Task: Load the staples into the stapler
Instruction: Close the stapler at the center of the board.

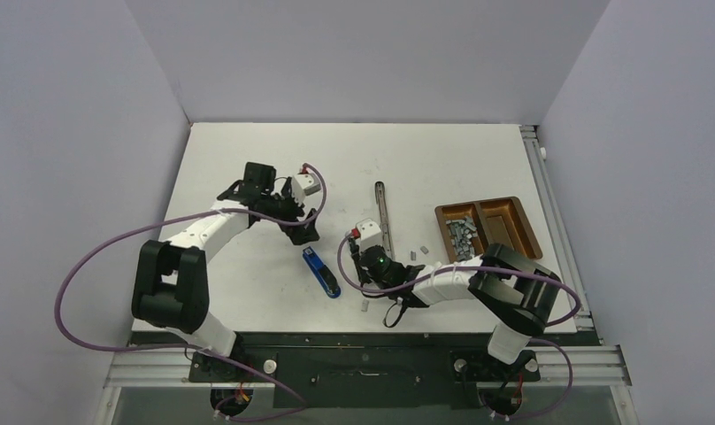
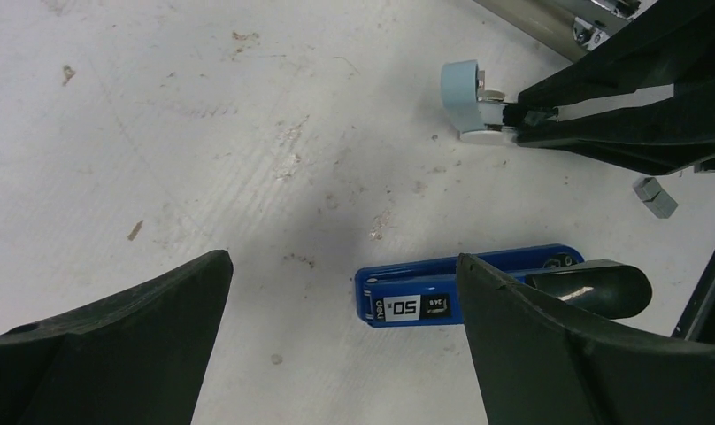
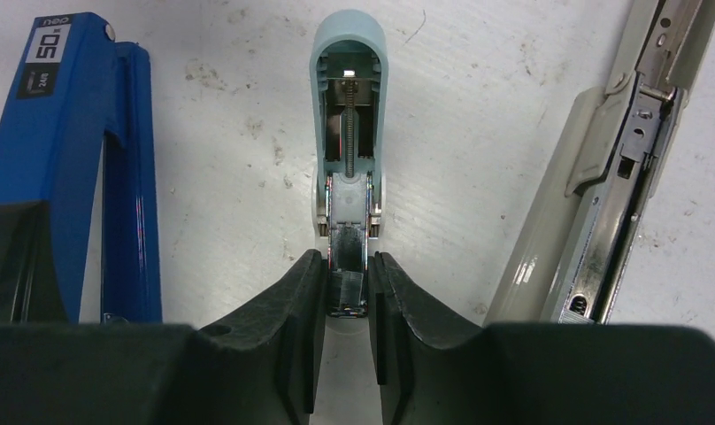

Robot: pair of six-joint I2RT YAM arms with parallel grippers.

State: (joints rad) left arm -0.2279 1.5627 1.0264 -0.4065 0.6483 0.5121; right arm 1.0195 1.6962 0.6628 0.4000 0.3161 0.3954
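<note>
My right gripper point(image 3: 346, 261) is shut on the metal magazine of a small pale blue-green stapler point(image 3: 347, 88), which lies flipped open on the table with its spring showing. In the top view that gripper point(image 1: 361, 252) sits between a blue stapler point(image 1: 321, 272) and a long beige stapler point(image 1: 383, 217). My left gripper point(image 2: 341, 266) hangs open above the table. The blue stapler point(image 2: 442, 297) lies partly behind its right finger point(image 2: 549, 345). Several staples point(image 1: 460, 235) fill the left half of a brown tray point(image 1: 524, 232).
Loose staple strips lie on the table at the right of the long stapler point(image 1: 418, 252) and near the front edge point(image 1: 365, 307). One strip point(image 2: 655, 197) shows in the left wrist view. The long beige stapler point(image 3: 619, 159) lies open close by my right fingers.
</note>
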